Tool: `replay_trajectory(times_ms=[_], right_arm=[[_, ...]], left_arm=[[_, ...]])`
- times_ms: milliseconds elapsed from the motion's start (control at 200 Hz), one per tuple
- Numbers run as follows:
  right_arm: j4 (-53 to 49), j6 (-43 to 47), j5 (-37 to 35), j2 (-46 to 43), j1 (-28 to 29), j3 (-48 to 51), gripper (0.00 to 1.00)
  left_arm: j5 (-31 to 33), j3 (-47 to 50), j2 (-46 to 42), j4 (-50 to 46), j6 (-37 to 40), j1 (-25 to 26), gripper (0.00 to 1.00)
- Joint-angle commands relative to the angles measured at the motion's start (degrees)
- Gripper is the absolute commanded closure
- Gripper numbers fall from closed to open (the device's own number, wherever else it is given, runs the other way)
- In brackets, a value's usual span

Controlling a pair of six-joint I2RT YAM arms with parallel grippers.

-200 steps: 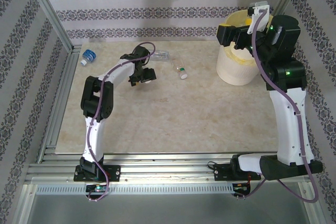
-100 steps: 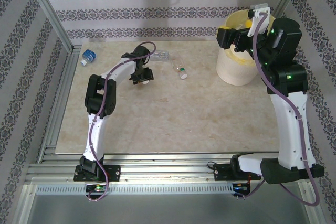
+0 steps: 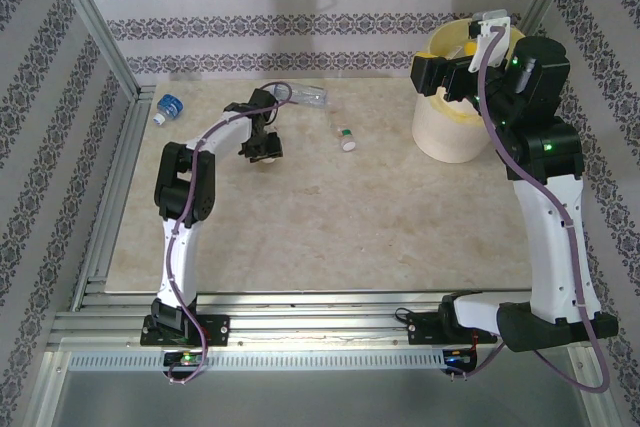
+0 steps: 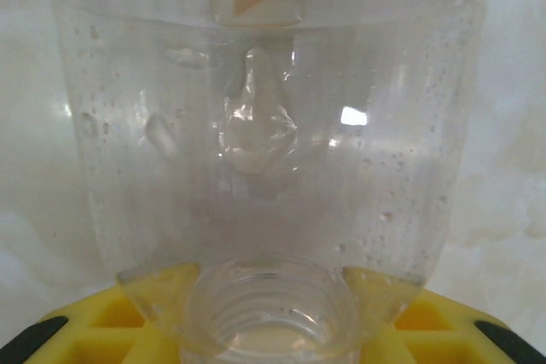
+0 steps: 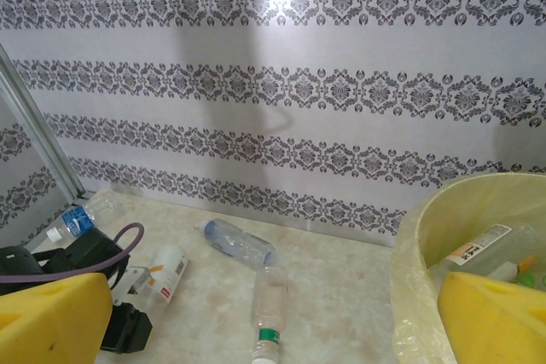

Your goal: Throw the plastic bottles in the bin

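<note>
My left gripper (image 3: 262,151) is down on the table at the back left, shut on a clear bottle (image 4: 273,142) by its open threaded neck. That bottle carries a white and orange label (image 5: 164,272), and its shoulder rests on the yellow fingers (image 4: 85,334). A blue-tinted bottle (image 3: 312,97) lies near the back wall. A clear bottle with a green neck band (image 3: 346,137) lies mid-table. A blue-labelled bottle (image 3: 168,107) sits far left. My right gripper (image 3: 428,73) hangs open over the left rim of the pale-yellow bin (image 3: 445,132), with nothing between its fingers (image 5: 53,320).
Bottles lie inside the bin (image 5: 476,246). Patterned walls close in the back and both sides. A metal post (image 3: 95,22) stands at the back left corner. Aluminium rails (image 3: 300,302) run along the near edge and the left side of the table.
The left gripper's jaws have closed in on the clear bottle's neck, and the gripper has shifted slightly left. The right arm has barely moved.
</note>
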State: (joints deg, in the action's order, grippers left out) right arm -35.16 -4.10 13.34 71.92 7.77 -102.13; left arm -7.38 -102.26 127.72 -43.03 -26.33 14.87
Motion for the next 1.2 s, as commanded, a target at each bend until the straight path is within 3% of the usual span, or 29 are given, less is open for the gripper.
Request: replay_trajectory(times_ms=[0, 654, 1194], right_arm=[[1.05, 1.10, -0.54, -0.29, 0.58, 0.16, 0.02], [0.87, -3.56, 0.77, 0.98, 1.37, 0.53, 0.02], [0.09, -12.75, 10.59, 4.41, 3.06, 1.14, 0.02]], left_arm=[[-1.22, 4.50, -4.89, 1.62, 2.57, -0.74, 0.69], [-10.29, 26.28, -29.13, 19.30, 11.57, 1.84, 0.71], [-23.37, 29.55, -39.78, 27.68, 19.77, 9.08, 0.71]])
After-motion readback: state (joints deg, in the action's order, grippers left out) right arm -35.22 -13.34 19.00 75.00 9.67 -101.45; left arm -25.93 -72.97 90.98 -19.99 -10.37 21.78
